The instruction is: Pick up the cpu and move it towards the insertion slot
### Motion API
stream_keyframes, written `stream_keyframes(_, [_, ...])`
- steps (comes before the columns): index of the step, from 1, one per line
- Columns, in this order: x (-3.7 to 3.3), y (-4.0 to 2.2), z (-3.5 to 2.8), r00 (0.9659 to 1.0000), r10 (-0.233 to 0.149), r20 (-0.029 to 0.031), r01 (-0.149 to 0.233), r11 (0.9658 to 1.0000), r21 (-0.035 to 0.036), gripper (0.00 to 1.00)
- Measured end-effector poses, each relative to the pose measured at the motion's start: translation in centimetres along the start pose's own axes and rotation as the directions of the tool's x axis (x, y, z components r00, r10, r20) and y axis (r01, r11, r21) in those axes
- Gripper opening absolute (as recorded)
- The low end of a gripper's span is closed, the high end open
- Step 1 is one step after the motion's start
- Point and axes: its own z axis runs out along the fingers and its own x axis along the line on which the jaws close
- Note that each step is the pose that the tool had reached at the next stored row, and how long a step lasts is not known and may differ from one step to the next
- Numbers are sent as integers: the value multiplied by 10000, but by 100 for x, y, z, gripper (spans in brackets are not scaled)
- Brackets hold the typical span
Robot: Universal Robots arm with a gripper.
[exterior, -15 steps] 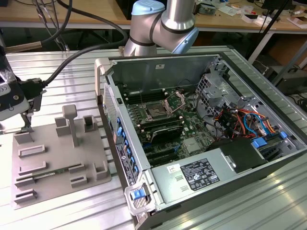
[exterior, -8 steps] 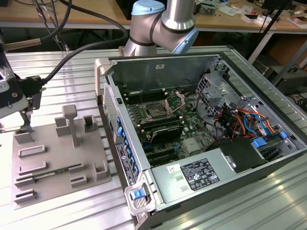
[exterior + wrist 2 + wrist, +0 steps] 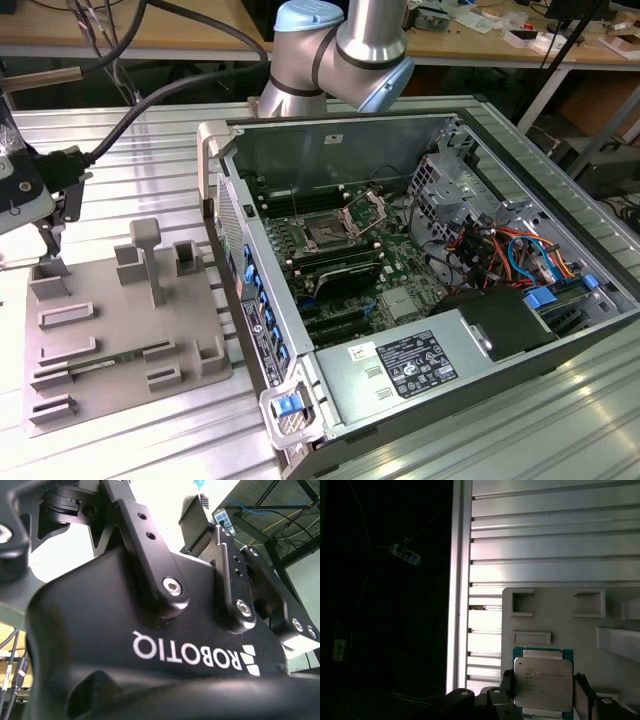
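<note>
Ribbed metal table (image 3: 150, 455) holds grey tray (image 3: 105, 295), open computer case (image 3: 330, 150).

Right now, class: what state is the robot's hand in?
Hand: astride the cpu over the grey tray; it grips the cpu.

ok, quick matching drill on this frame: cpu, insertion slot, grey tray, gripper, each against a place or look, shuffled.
1. cpu
2. insertion slot
3. grey tray
4. gripper

A. on the ribbed table, at the exterior view's left of the case
B. silvery square with a green edge
C. on the green board inside the open case
D. at the tray's corner, exterior view's far left

Pairs: 1-B, 2-C, 3-A, 4-D
</note>
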Motion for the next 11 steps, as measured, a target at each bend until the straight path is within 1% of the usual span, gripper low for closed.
stream_keyframes(7, [0,5,-71,10000,0,-1,0,10000,0,55])
stream_keyframes(11, [0,7,-91,10000,0,-1,0,10000,0,55])
